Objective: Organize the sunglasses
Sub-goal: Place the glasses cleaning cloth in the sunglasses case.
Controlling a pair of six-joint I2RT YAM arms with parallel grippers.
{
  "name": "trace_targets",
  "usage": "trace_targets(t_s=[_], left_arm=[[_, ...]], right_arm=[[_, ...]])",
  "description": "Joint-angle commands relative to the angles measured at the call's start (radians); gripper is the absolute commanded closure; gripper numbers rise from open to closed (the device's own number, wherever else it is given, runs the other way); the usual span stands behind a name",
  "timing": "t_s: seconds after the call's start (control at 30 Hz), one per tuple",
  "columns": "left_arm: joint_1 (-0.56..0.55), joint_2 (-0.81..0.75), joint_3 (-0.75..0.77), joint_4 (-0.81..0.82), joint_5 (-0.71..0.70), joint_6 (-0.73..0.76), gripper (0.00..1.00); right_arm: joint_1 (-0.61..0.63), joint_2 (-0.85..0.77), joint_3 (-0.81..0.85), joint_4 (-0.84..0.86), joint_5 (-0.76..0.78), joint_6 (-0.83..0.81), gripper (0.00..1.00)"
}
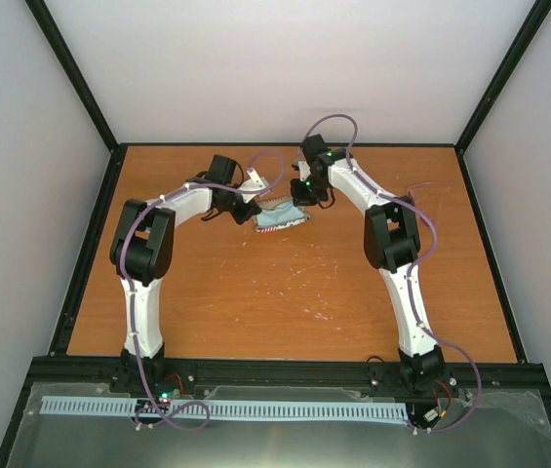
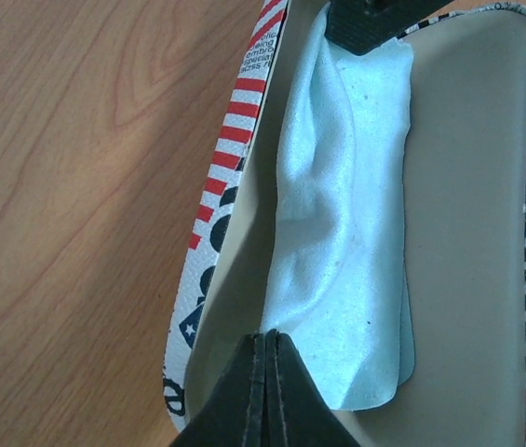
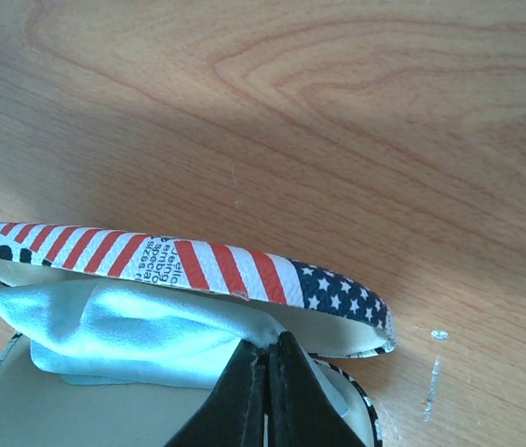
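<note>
An open sunglasses case (image 1: 280, 216) with a stars-and-stripes print lies on the wooden table at the back middle. A light blue cleaning cloth (image 2: 346, 233) lies stretched along its beige lining (image 2: 481, 186). My left gripper (image 2: 267, 337) is shut on one end of the cloth. My right gripper (image 3: 268, 345) is shut on the other end, under the case's raised striped lid (image 3: 244, 265). The cloth also shows in the right wrist view (image 3: 132, 326). In the top view the left gripper (image 1: 253, 210) and right gripper (image 1: 304, 200) are at opposite ends of the case. No sunglasses show in any view.
The wooden table (image 1: 285, 292) is bounded by a black frame (image 1: 85, 253) and white walls. A slotted white rail (image 1: 226, 409) runs along the near edge between the arm bases. Scratches mark the wood right of the case (image 3: 435, 377).
</note>
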Motion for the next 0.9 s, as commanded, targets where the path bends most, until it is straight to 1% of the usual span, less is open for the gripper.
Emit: trace_targets(t_s=[0.0,0.27,0.87], left_arm=[[0.009,0.013,0.044,-0.009,0.007,0.019,0.99],[0.011,0.009,0.044,-0.013,-0.004,0.022,0.99],[0.011,0.014,0.064,-0.006,-0.033,0.028,1.0]], right_arm=[[0.009,0.024,0.026,0.012,0.021,0.004,0.97],[0.003,0.015,0.025,0.022,0.053,0.004,0.97],[0.0,0.011,0.025,0.053,0.034,0.011,0.97]])
